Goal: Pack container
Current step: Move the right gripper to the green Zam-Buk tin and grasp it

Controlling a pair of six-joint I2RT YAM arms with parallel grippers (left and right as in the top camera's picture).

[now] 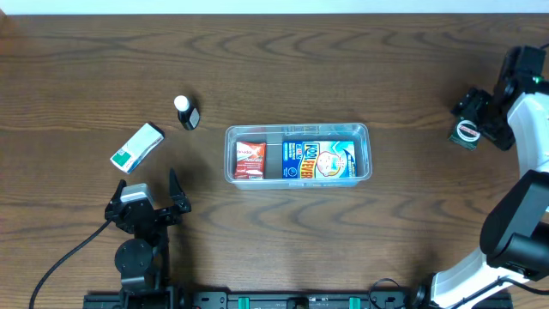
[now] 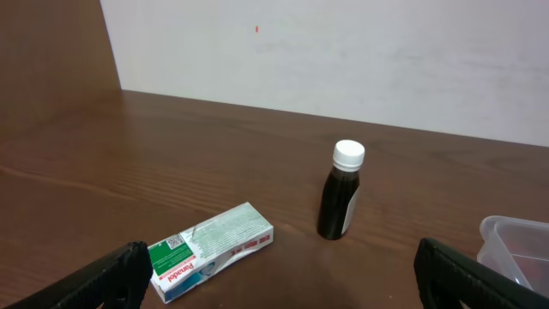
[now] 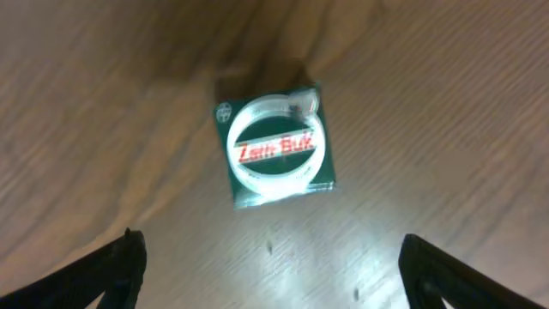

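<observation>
The clear container (image 1: 298, 129) lies mid-table and holds a red packet (image 1: 250, 160) and a blue Kool Fever packet (image 1: 319, 160). Its corner (image 2: 513, 243) shows at the right of the left wrist view. My left gripper (image 1: 146, 195) (image 2: 283, 276) is open near the front left. Beyond it lie a white-and-green Panadol box (image 1: 137, 147) (image 2: 210, 250) and a dark bottle with a white cap (image 1: 186, 113) (image 2: 342, 192). At the far right, my right gripper (image 1: 478, 118) (image 3: 270, 257) is open above a green Zam-Buk tin (image 1: 465, 133) (image 3: 276, 148), which lies on the table just beyond the fingertips.
The table is dark wood, with a pale wall behind its far edge. The right arm's white links (image 1: 523, 215) run along the right side. A black cable (image 1: 69, 257) trails from the left gripper's wrist at the front.
</observation>
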